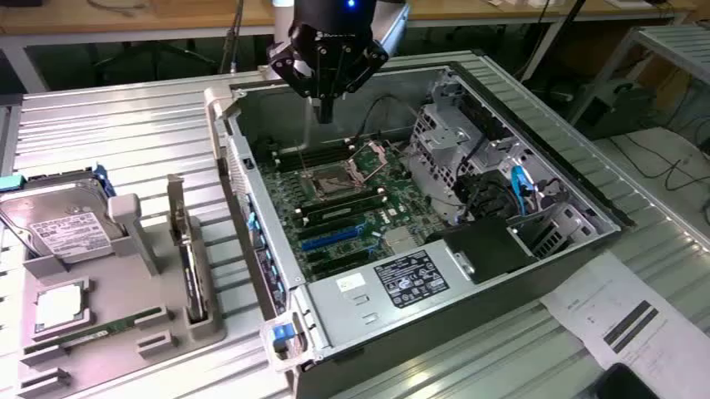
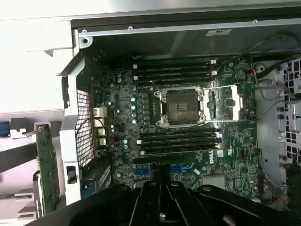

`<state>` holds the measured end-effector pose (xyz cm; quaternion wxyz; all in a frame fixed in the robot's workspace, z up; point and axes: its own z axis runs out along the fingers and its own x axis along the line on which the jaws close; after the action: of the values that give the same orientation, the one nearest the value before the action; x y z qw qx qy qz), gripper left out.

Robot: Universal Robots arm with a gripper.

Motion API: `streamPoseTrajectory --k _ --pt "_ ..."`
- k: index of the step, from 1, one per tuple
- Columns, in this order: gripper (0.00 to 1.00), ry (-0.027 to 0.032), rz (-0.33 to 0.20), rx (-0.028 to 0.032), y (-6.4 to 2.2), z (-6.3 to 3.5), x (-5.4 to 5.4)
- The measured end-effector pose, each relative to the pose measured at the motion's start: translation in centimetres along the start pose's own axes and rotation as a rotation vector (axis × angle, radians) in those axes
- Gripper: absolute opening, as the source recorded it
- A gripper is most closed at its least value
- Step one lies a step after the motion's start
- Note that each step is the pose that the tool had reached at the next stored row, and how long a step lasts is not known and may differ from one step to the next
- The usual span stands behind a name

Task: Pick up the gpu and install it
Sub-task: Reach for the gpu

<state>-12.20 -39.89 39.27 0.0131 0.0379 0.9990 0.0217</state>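
Beside the open computer case (image 1: 266, 274), on the exterior view's left, the gpu (image 1: 192, 274) stands on edge in a slotted gray holder (image 1: 122, 332) on the bench. I judge it light, stiff and fragile, best pinched along its upper edge. My tool (image 1: 324, 112), pressed together and empty, hangs over the case's motherboard (image 1: 344, 208). There is open room above the holder, while the case walls crowd the board.
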Motion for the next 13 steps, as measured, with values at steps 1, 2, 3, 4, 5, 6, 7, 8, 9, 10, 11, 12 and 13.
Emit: streamPoseTrajectory --k 1,2,3,4,5,6,7,8,9,10,11,12,13 --pt "0.11 0.0000 0.000 0.0000 -0.03 -0.01 0.4" --pt "0.11 0.0000 0.000 0.0000 -0.08 -0.03 1.0" --pt "0.11 0.0000 0.000 0.0000 -0.11 -0.04 1.4" --pt "0.11 0.0000 0.000 0.0000 -0.13 -0.05 1.7" --pt "0.11 0.0000 0.000 0.0000 -0.16 -0.06 2.0" --pt "0.11 0.0000 0.000 0.0001 -0.18 -0.07 2.3" --pt "0.11 0.0000 0.000 0.0000 -0.21 -0.07 2.6" --pt "0.11 0.0000 0.000 0.0000 -0.23 -0.08 2.9" --pt "0.11 -0.0001 0.000 0.0000 -0.26 -0.09 3.2" --pt "0.11 0.0000 0.000 0.0000 -0.28 -0.09 3.4" --pt "0.11 -0.0001 0.000 -0.0001 -0.30 -0.10 3.7" --pt "0.11 0.0000 0.000 0.0000 -0.33 -0.11 4.0" --pt "0.11 0.0000 0.000 0.0000 -0.36 -0.12 4.4"
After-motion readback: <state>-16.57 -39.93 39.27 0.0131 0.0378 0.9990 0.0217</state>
